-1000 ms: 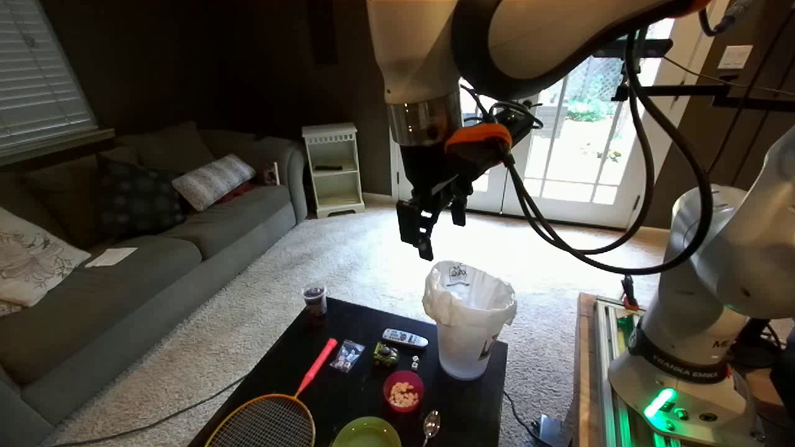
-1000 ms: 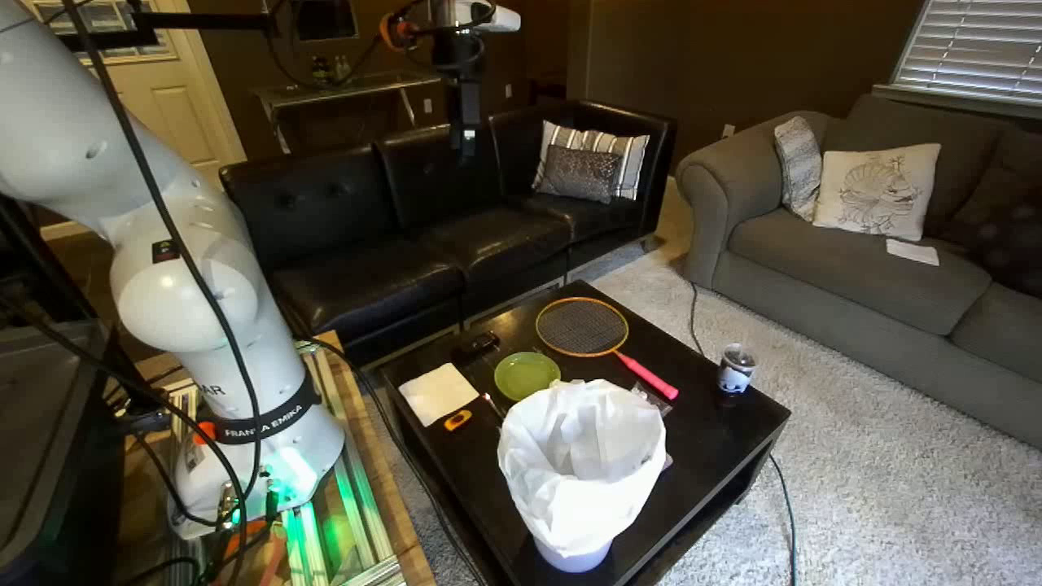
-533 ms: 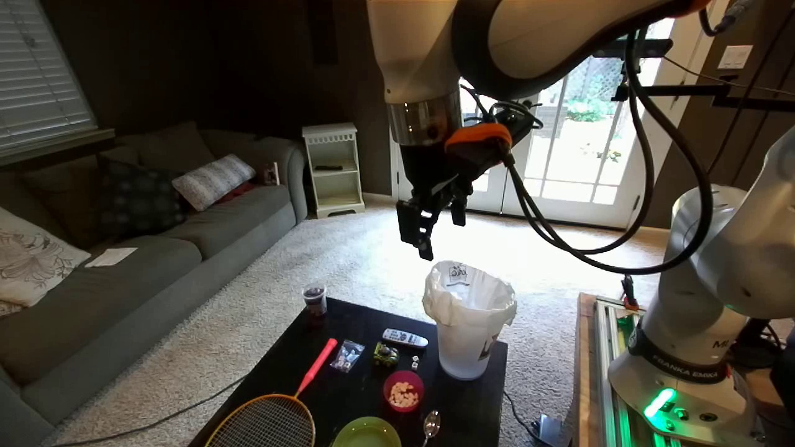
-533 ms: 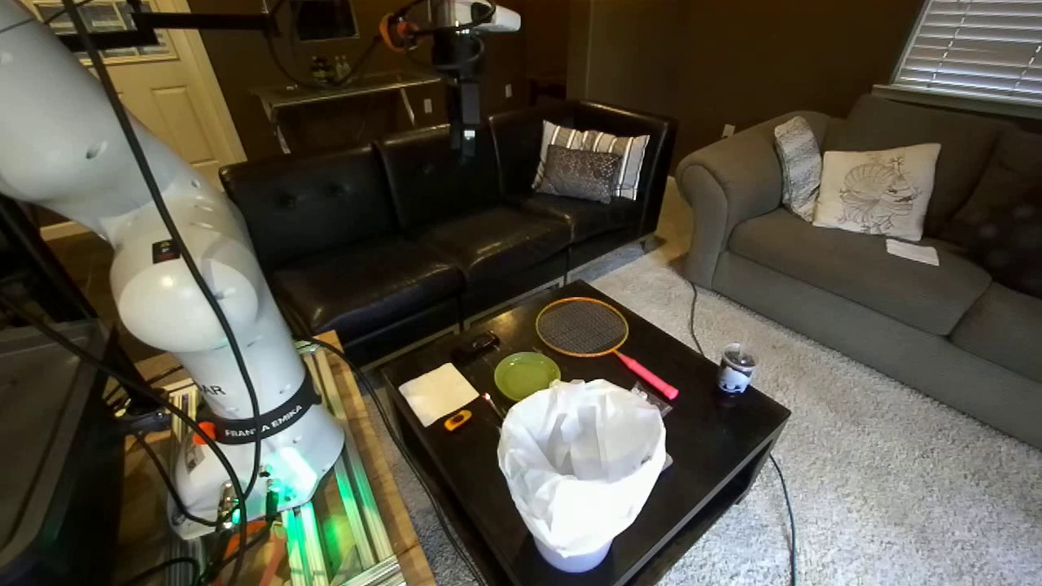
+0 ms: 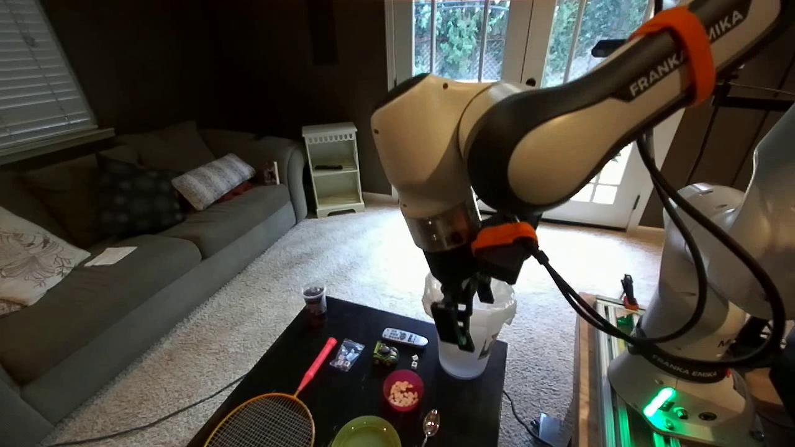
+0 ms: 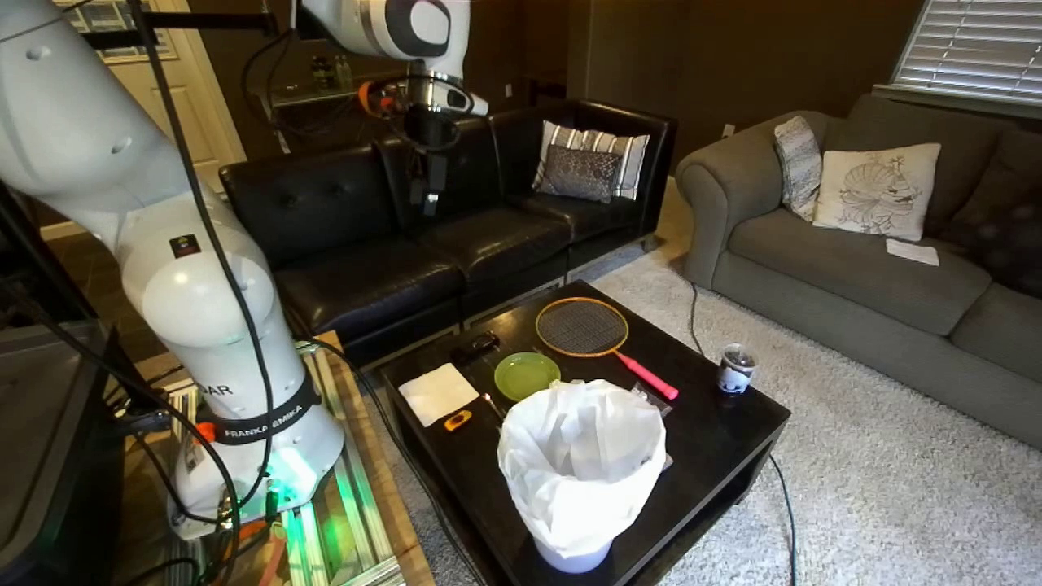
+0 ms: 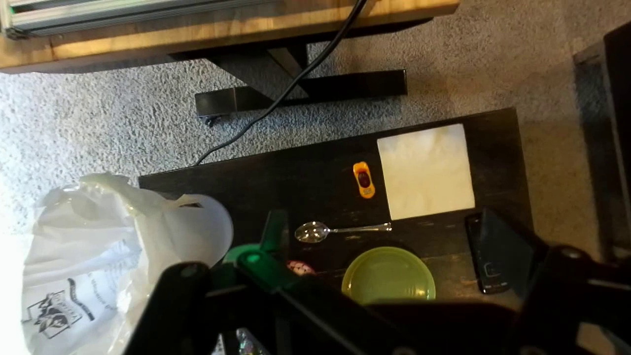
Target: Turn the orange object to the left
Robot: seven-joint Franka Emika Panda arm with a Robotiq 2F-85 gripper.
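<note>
The orange object is a small orange toy car with a dark middle. It lies on the dark coffee table beside a white sheet, in an exterior view (image 6: 457,420) and in the wrist view (image 7: 364,180). It is out of frame in the exterior view that shows the bowl. My gripper (image 5: 467,315) hangs above the table, in front of the white bucket in that view; it also shows in an exterior view (image 6: 425,200). In the wrist view my gripper (image 7: 387,227) has its fingers wide apart with nothing between them. The toy car is well below and not touched.
A white lined bucket (image 6: 582,456) stands tall on the table (image 6: 700,464). Near the car lie the white sheet (image 7: 427,171), a spoon (image 7: 313,231), a green plate (image 7: 389,273) and a black phone-like item (image 7: 485,266). A racket (image 6: 582,327), a pink bowl (image 5: 404,406) and a cup (image 6: 736,368) are also there.
My arm has come down and forward; the gripper is lower, right of its earlier place in an exterior view, and now overlaps the bucket there. The objects on the table have not moved.
</note>
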